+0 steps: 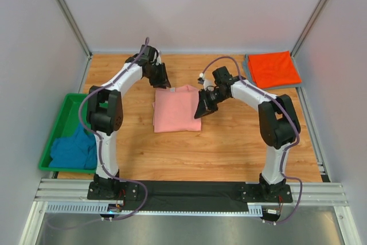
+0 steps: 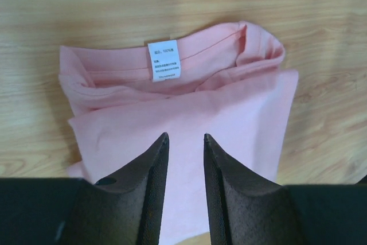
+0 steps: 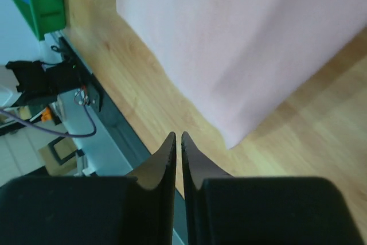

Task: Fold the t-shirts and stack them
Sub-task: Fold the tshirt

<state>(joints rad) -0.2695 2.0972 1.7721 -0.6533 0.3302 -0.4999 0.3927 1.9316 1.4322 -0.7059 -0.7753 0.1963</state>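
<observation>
One salmon-pink cloth t-shirt lay folded, mid-frame; left gripper released, right gripper clenched empty; regrasp for stacking judged next.

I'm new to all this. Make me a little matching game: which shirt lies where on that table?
Things:
1. pink shirt
2. orange shirt
3. blue shirt

Places:
A. in the green bin on the left
B. far right corner
C. middle of the table, between the two arms

Pairs: 1-C, 2-B, 3-A
</observation>
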